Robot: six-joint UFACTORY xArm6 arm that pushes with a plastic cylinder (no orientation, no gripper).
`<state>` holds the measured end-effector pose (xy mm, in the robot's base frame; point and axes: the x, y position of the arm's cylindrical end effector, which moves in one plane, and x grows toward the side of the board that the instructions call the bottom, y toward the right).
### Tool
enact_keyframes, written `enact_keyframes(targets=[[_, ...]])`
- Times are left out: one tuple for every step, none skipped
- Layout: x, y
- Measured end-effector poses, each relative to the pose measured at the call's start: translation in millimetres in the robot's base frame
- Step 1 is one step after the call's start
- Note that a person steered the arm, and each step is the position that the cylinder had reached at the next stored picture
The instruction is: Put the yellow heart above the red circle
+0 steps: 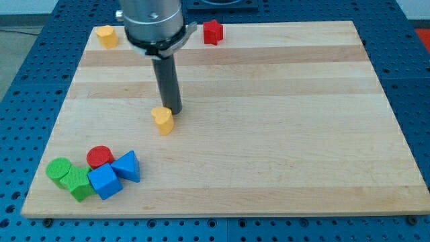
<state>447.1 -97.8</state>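
The yellow heart (162, 120) lies left of the board's middle. My tip (173, 110) stands right against its upper right side, touching or nearly so. The red circle (99, 156) lies at the view's lower left, in a cluster of blocks, well below and to the left of the heart.
Around the red circle sit a blue triangle (127, 165), a blue cube (105, 181), a green circle (58, 169) and another green block (80, 184). A yellow block (106, 35) lies at the top left corner. A red block (212, 31) lies at the top edge.
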Motion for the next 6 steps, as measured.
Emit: enact_keyframes(targets=[[29,-2],[48,1],[65,13],[71,-3],[58,-7],[55,-9]])
